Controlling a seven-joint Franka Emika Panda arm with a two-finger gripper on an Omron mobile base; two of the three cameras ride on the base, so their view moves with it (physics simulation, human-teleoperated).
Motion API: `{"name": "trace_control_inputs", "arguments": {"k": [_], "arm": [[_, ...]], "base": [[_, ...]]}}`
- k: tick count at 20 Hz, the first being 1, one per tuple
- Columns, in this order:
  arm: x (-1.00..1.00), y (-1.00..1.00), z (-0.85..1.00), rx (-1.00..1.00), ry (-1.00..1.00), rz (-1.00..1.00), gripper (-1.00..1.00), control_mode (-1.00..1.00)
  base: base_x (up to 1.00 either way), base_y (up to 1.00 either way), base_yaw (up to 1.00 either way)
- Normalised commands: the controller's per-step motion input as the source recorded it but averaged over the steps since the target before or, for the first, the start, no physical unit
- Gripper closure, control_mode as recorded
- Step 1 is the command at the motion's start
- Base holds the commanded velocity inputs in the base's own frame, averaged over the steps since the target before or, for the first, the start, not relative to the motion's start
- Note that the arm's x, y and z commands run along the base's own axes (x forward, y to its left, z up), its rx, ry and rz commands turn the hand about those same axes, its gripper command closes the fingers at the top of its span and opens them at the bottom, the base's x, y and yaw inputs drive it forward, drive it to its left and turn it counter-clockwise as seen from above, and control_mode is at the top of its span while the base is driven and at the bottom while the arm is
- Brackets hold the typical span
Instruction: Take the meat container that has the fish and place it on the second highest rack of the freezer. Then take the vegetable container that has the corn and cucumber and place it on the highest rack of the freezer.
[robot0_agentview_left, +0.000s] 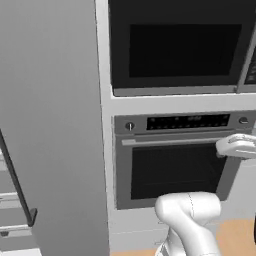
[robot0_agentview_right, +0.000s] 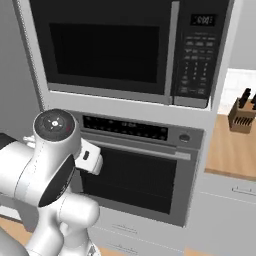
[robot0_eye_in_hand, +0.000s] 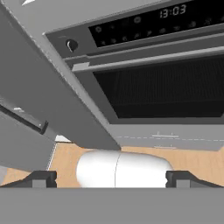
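The robot faces a wall of appliances: a microwave (robot0_agentview_right: 120, 47) above an oven (robot0_agentview_right: 135, 170). The freezer (robot0_agentview_left: 50, 125) stands just left of the oven, its tall grey door open with pale shelves (robot0_agentview_left: 10, 200) visible at its lower left edge, likely opened ready for loading. No trays are in sight. The gripper (robot0_eye_in_hand: 111, 178) points at the oven's lower edge, fingers spread wide, holding and touching nothing.
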Motion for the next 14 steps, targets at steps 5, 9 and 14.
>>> {"name": "trace_control_inputs", "arguments": {"k": [5, 9, 14], "arm": [[0.00, 0.00, 0.00, 0.00, 0.00, 0.00, -1.00, 1.00], [0.00, 0.00, 0.00, 0.00, 0.00, 0.00, -1.00, 1.00], [0.00, 0.00, 0.00, 0.00, 0.00, 0.00, -1.00, 1.00]], "base": [[0.22, -1.00, 0.00], [0.41, -1.00, 0.00], [0.23, -1.00, 0.00]]}}
